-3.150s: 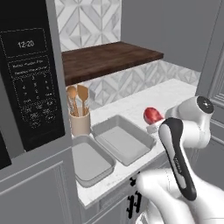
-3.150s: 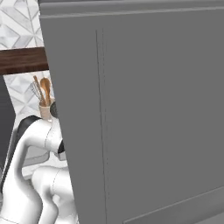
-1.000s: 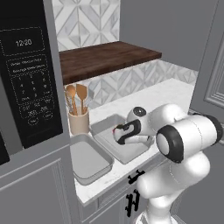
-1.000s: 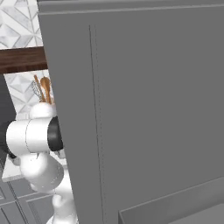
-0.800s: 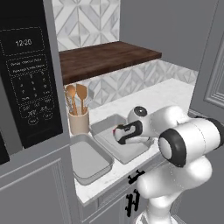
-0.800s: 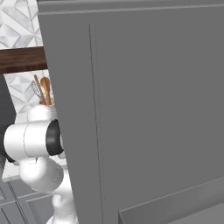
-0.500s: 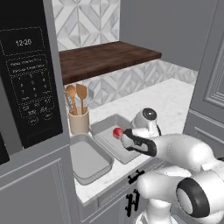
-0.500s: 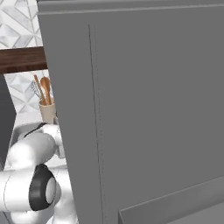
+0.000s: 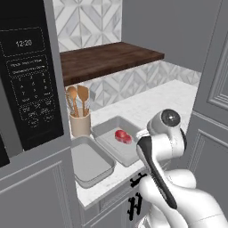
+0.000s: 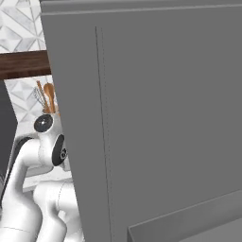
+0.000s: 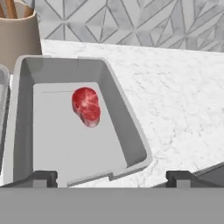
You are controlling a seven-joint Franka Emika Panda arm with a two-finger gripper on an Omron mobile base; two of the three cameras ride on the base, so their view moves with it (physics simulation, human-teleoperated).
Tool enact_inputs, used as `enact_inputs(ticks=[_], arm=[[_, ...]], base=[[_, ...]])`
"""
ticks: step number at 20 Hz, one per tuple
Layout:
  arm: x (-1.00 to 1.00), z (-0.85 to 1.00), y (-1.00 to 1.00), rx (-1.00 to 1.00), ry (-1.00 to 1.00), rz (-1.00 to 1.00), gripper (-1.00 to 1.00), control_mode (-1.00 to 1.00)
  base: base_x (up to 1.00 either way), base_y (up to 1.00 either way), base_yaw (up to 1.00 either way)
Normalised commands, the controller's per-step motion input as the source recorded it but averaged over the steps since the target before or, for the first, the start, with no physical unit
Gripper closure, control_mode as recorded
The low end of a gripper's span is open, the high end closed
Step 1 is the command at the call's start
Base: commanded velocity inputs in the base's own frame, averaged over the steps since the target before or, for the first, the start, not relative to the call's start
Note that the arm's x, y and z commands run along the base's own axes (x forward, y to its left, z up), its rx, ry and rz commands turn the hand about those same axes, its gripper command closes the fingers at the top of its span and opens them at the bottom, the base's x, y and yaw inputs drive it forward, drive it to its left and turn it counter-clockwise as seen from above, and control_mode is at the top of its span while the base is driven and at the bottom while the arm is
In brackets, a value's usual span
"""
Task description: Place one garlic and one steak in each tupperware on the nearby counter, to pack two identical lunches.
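One steak (image 11: 86, 105) lies in the right tupperware (image 9: 107, 131); left tupperware (image 9: 82, 176) is bare. Fingers (image 11: 177, 176) spread wide, holding nothing. Left: second steak, both garlics, by my read.

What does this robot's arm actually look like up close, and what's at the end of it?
The arm is made of smooth, rounded glossy white shells with dark bands and a grey round cap at the joints. The gripper ends in two small, dark, blocky finger tips. No loose cables are visible.
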Motion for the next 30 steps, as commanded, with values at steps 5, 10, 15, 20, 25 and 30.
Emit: enact_inputs(ticks=[5,10,15,20,25,30], arm=[[-1.00,0.23,-0.01,0.00,-0.26,-0.01,-1.00,-1.00],[-1.00,-0.18,-0.23,0.00,-0.20,0.00,-1.00,-1.00],[-1.00,-0.57,-0.15,0.00,-0.11,0.00,-1.00,-1.00],[0.00,0.00,0.00,0.00,0.00,0.00,-1.00,1.00],[0.00,0.00,0.00,0.00,0.00,0.00,-1.00,1.00],[0.00,0.00,0.00,0.00,0.00,0.00,-1.00,1.00]], base=[[0.00,0.00,0.00],[0.00,0.00,0.00],[0.00,0.00,0.00],[-1.00,0.00,0.00],[-1.00,0.03,0.00],[-1.00,0.01,-0.26]])
